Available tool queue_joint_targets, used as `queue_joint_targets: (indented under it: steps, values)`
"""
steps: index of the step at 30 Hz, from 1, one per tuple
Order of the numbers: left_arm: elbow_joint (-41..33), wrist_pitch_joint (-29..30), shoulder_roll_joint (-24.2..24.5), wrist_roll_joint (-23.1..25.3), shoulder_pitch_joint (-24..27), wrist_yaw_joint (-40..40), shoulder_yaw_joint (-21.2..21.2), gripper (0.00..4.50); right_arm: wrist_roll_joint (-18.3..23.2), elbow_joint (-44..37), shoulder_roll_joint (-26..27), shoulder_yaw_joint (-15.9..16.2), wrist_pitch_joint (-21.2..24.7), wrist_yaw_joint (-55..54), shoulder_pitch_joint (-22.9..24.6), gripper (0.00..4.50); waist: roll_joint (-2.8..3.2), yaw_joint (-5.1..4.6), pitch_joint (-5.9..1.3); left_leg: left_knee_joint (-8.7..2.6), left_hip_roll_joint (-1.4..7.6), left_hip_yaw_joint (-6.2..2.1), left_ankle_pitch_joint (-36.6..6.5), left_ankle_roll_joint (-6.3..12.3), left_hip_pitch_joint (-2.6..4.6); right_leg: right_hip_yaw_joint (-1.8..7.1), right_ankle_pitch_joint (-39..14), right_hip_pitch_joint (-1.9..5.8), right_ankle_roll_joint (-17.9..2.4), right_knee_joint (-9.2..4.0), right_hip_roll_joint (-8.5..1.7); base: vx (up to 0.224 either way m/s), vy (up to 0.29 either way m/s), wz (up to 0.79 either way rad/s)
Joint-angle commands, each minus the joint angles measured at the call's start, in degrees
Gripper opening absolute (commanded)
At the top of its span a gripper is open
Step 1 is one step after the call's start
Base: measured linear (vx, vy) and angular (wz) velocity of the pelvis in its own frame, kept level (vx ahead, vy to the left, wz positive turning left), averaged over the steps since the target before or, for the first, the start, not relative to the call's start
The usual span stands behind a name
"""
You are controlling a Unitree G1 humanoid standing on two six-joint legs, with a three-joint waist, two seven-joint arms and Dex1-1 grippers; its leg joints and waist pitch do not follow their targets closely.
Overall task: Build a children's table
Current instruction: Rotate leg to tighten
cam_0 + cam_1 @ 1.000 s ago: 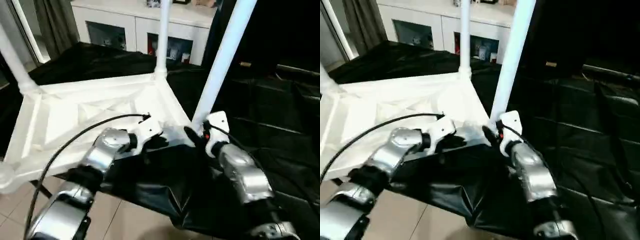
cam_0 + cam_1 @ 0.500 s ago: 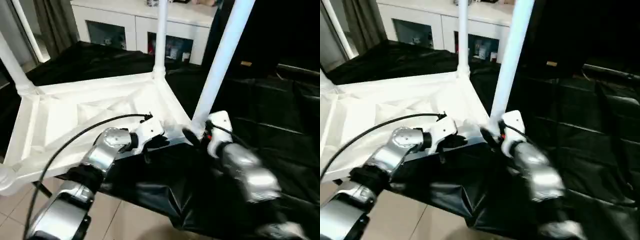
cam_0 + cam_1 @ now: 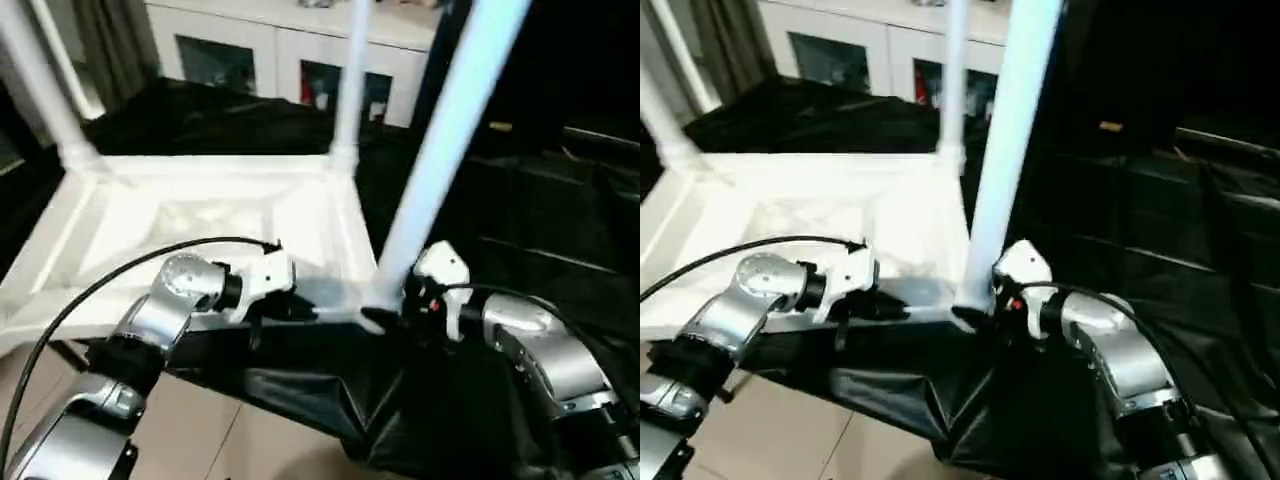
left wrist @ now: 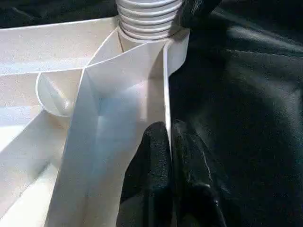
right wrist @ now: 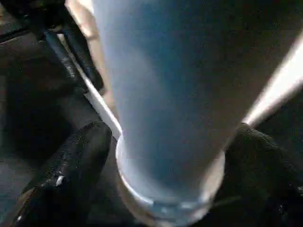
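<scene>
The white ribbed table top lies upside down on a black cloth, with three white legs standing up from its corners. The nearest leg leans slightly to the right. My right gripper is at that leg's base, one black finger on each side, shut on it. My left gripper is at the top's near rim, a little left of that corner. Its fingers are pinched shut on the thin rim wall. The leg's ribbed foot sits in the corner socket just beyond.
A white cabinet with glass doors stands behind the table. The black cloth spreads to the right and hangs over the near edge. Tiled floor shows below my left arm. A black cable arcs over my left forearm.
The table has shifted. My right forearm has swung out to the right, its gripper staying at the leg's base. The left gripper still holds the rim.
</scene>
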Motion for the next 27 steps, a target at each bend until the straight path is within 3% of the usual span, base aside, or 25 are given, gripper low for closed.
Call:
queue_joint_targets:
  steps: [1,5,14,18,21,24,27]
  values:
    - [-1.50,-0.53,0.11,0.17,0.13,-1.29,-0.97,0.00,-0.15,-1.17,-0.73,0.53,-0.47,1.34,0.40,4.01,0.18,-0.02,-3.25,-4.01,1.14,0.19,-6.85,2.73,-0.51,2.52,-7.48,3.52,-13.41,-3.51,-3.88,0.000,0.000,0.00]
    - [-2.07,-0.39,0.40,0.23,0.34,-1.35,-0.37,0.00,-0.25,-0.92,-0.37,0.56,-0.42,2.40,0.42,3.75,0.08,-0.02,-3.29,-4.01,1.10,0.12,-6.53,2.46,-0.56,2.53,-8.74,3.57,-12.59,-3.59,-3.94,0.000,0.000,0.00]
    - [-2.48,0.10,0.60,0.03,0.65,-1.14,-0.43,0.00,0.28,-0.73,-0.43,0.71,-0.30,2.75,0.55,2.92,0.00,0.02,-3.35,-3.95,1.08,0.16,-5.88,2.51,-0.52,2.51,-8.01,3.57,-12.59,-3.48,-3.86,0.000,0.000,0.00]
    - [-2.43,0.48,0.28,-0.14,0.73,-1.00,-0.18,0.00,-0.22,0.11,0.21,0.52,-0.34,1.76,0.80,2.77,0.08,-0.01,-3.37,-3.91,1.05,0.17,-5.64,2.55,-0.55,2.50,-7.45,3.58,-12.73,-3.45,-3.85,0.000,0.000,0.00]
    - [0.71,0.21,-1.67,0.94,-0.30,4.09,0.78,0.00,-1.02,3.70,4.07,-1.89,0.69,-6.15,0.14,2.77,0.07,-0.12,-3.24,-3.98,0.93,0.18,-6.50,1.97,-0.57,2.45,-9.14,3.47,-12.55,-3.71,-3.78,0.000,0.000,0.00]
    - [6.33,0.25,-4.23,4.18,-2.55,12.84,0.90,0.00,-1.10,8.23,9.87,-4.83,1.49,-15.63,-0.88,2.75,0.21,-0.38,-3.02,-4.19,0.73,0.15,-9.11,0.33,-0.24,2.41,-16.28,3.03,-10.25,-4.55,-3.74,0.000,0.000,0.00]
    - [9.63,2.27,-6.90,5.04,-4.39,18.83,1.50,0.00,-2.70,12.01,14.01,-5.84,0.99,-23.54,-2.50,2.75,0.11,-0.45,-2.99,-4.32,0.79,-0.01,-9.93,-0.45,-0.22,2.41,-18.81,2.96,-8.95,-4.74,-3.80,0.000,0.000,0.00]
